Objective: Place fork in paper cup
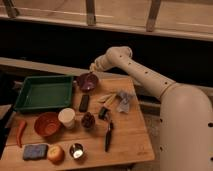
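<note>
The paper cup is a short white cylinder standing upright near the middle of the wooden table, just right of the orange bowl. My gripper hangs at the end of the white arm, just above the far rim of the purple bowl at the back of the table. It is nearly shut, and most likely holds something small that I can't see clearly. The fork is hidden from me here.
A green tray fills the back left. Near the cup stand a dark reddish cup and a black block. A black-handled tool, pale wooden utensils and a grey object lie to the right. A metal cup, an apple, a sponge and a red chili line the front.
</note>
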Robot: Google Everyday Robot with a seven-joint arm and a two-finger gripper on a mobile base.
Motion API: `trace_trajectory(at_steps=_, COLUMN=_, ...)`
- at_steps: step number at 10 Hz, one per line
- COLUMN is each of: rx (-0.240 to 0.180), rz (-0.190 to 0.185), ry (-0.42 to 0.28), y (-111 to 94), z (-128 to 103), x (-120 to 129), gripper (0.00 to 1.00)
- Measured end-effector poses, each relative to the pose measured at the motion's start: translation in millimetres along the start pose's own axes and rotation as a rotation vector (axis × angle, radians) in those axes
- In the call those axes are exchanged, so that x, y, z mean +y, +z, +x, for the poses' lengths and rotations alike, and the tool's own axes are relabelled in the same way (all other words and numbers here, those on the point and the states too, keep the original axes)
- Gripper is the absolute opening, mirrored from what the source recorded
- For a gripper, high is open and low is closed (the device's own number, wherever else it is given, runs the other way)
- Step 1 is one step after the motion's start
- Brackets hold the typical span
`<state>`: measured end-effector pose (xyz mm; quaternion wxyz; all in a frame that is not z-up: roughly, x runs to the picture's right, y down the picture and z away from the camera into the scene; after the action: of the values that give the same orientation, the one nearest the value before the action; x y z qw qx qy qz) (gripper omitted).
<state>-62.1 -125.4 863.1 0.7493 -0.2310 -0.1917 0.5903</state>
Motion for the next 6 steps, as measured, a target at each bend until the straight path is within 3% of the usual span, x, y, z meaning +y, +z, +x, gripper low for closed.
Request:
trace_trajectory(at_steps=4, rx=0.022, rz=-0.008, ry=-0.092, y=-26, z=-6, x=40, gripper=0.17)
trace_trajectory(at_steps=6, rx=0.07, rz=-0.035, ry=-0.139, y=-32, z=3, x=56, gripper=0.17)
